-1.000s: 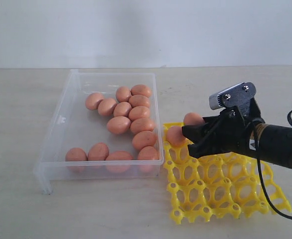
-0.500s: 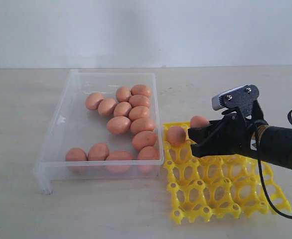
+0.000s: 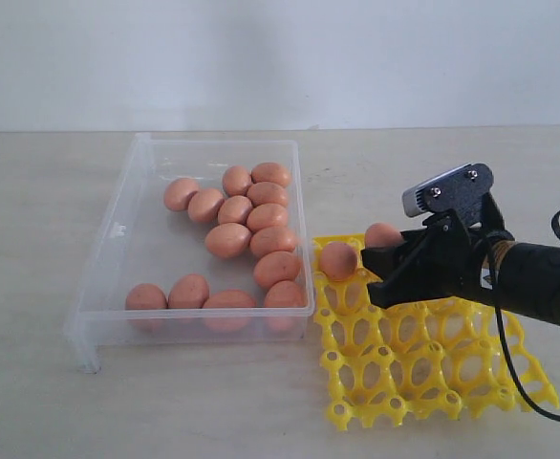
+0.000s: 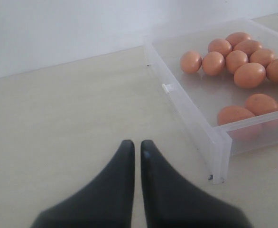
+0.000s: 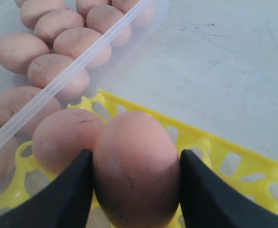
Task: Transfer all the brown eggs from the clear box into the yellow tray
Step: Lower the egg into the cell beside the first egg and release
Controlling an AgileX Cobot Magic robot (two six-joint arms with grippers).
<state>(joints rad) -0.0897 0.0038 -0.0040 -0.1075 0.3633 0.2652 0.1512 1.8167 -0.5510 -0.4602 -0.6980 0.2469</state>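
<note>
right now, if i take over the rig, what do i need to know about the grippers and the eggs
Left gripper: shut, empty, above the table beside the clear box.
Right gripper: shut on the held egg at the far row of the yellow tray; not released.
Done: one seated egg in the tray's far corner cell nearest the box.
Left: set the held egg down, then move the box eggs, about fourteen, into the tray.

Bare white wall (image 3: 280,57) behind a pale surface (image 3: 32,402).
Soft, even light falls across the matte beige top.
</note>
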